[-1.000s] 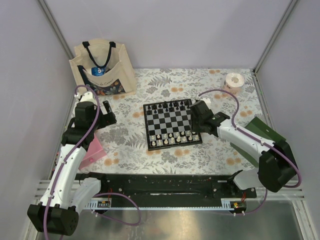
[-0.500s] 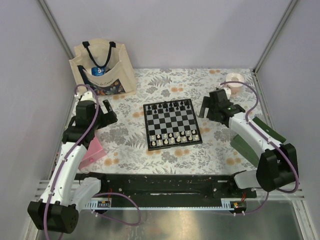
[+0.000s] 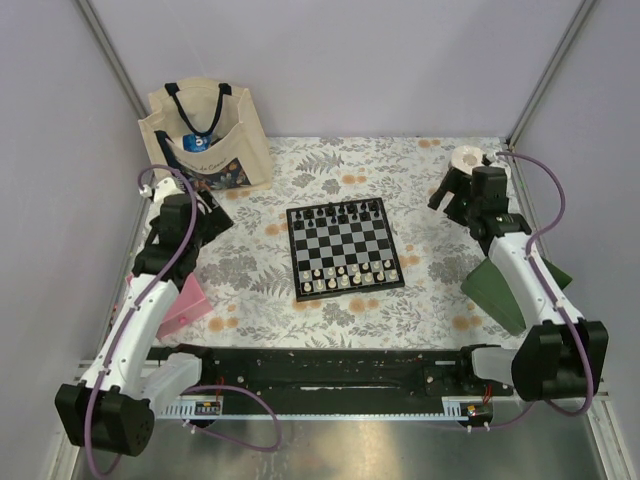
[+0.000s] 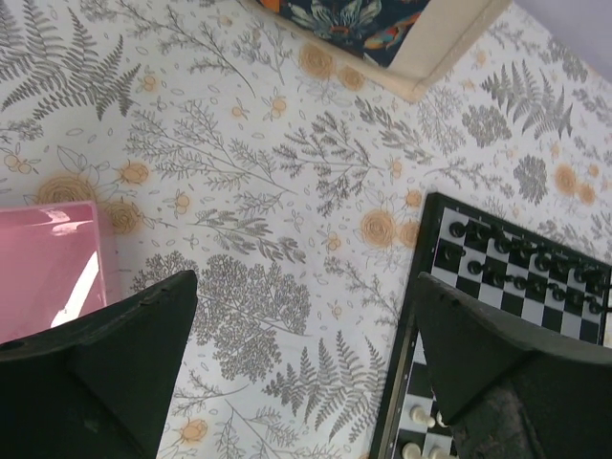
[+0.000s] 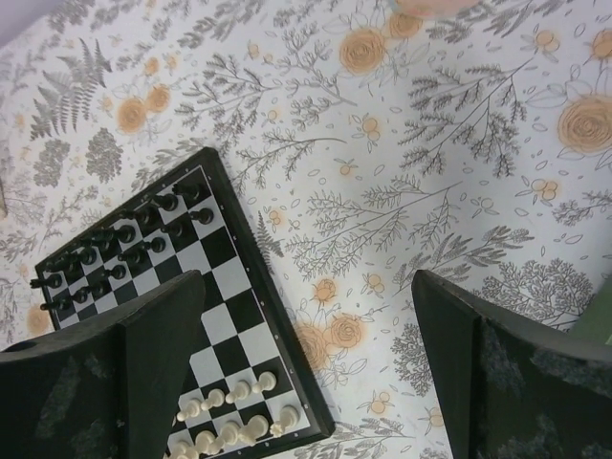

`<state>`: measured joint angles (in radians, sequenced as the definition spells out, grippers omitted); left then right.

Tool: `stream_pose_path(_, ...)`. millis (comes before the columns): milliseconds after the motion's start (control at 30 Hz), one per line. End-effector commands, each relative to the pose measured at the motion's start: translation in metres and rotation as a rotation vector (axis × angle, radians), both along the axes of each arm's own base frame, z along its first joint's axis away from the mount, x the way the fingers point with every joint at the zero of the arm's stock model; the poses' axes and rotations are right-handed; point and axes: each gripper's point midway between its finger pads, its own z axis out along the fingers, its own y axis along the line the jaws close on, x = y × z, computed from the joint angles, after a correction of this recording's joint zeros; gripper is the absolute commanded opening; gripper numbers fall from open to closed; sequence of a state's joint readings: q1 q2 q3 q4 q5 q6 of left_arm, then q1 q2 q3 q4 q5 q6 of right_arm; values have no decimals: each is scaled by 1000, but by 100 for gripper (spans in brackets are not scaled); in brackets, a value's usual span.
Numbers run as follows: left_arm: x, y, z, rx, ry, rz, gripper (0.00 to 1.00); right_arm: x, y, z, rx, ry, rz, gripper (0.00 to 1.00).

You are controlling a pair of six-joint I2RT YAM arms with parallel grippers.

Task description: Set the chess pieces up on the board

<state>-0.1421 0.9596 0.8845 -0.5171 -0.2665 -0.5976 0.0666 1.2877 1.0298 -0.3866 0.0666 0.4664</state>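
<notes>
**Clerk:** Start at the near edge, please.

**Inspector:** A long black metal mounting rail [image 3: 320, 368] runs across the front and carries both arm bases. Just beyond it, on the grey-and-orange flowered tablecloth [image 3: 330, 320], a pink translucent plastic box [image 3: 192, 298] lies on the left. A dark green flat sheet [image 3: 497, 287] lies on the right.

**Clerk:** And the task's items?

**Inspector:** The small square black-and-white chequered chessboard [image 3: 345, 247] sits mid-table, slightly skewed, between the arms and touched by neither. Tiny cream-white plastic chessmen [image 3: 346, 277] stand along its two near rows. Tiny black plastic chessmen [image 3: 338, 212] stand along its two far rows. They are too small to count.

**Clerk:** The grippers?

**Inspector:** The left gripper [image 3: 208, 215] hangs over the cloth well left of the board, about level with its far rows. Its jaws are spread wide, and the left wrist view shows only cloth between the fingers. The right gripper [image 3: 452, 193] is farther back, right of the board and apart from it. Its jaws are also spread wide over bare cloth.

**Clerk:** Farthest back?

**Inspector:** A cream-coloured roll of tape [image 3: 466, 160] sits just beyond the right gripper. A beige canvas tote bag with black handles [image 3: 205, 135] stands upright at the far left. Something blue shows inside it, and I cannot identify it.
</notes>
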Motion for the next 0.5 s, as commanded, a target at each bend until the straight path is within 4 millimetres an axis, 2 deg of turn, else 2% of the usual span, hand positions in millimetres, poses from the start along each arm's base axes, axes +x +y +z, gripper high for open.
stream_pose_path(0,18,16,37,15,-163,152,99,3,-9,41,-65,-223,-5,100)
stream_pose_path(100,26,10,40,58,-180,162,99,-1,-28,43,-125,-252,-86,99)
stream_pose_path(267,42,-17,45,162,-191,105,99,-9,-31,36,-196,-231,-45,99)
stream_pose_path(333,48,-28,46,167,-191,55,99,-14,-40,33,-249,-221,-66,100)
stream_pose_path(467,46,-36,49,165,-217,16,99,-16,-57,31,-315,-206,-137,99)
